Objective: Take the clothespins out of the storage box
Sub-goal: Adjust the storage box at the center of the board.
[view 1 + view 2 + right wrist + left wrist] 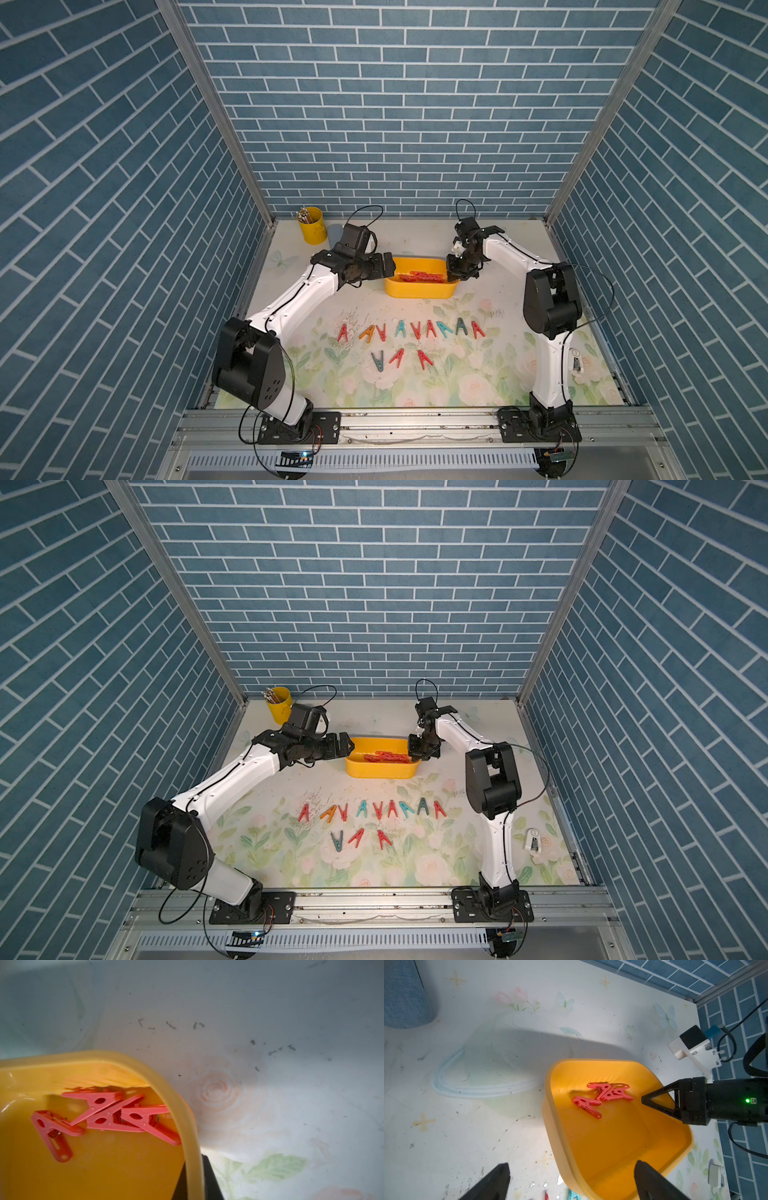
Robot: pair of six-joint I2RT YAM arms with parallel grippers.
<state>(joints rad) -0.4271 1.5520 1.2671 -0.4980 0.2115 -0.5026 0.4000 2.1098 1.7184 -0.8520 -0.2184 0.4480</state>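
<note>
Tabletop [478,374]: right pincer [643,1099] clamps storage box [415,291]; left pincer [572,1163] wide open.

Viewed from my remote station, sixteen clothespins [431,328] are in frame. I count twelve on the floral mat [332,386], nine in the far row and three in the near row. Four more red ones [112,1118] lie inside the one yellow storage box [415,291]. Of the twelve on the mat, seven are red, four are teal-blue and one is orange [368,332]. I also see two robot arms [299,299], one yellow pencil cup [311,226], one blue-grey cylinder [404,993] and one small white device [534,839].
</note>
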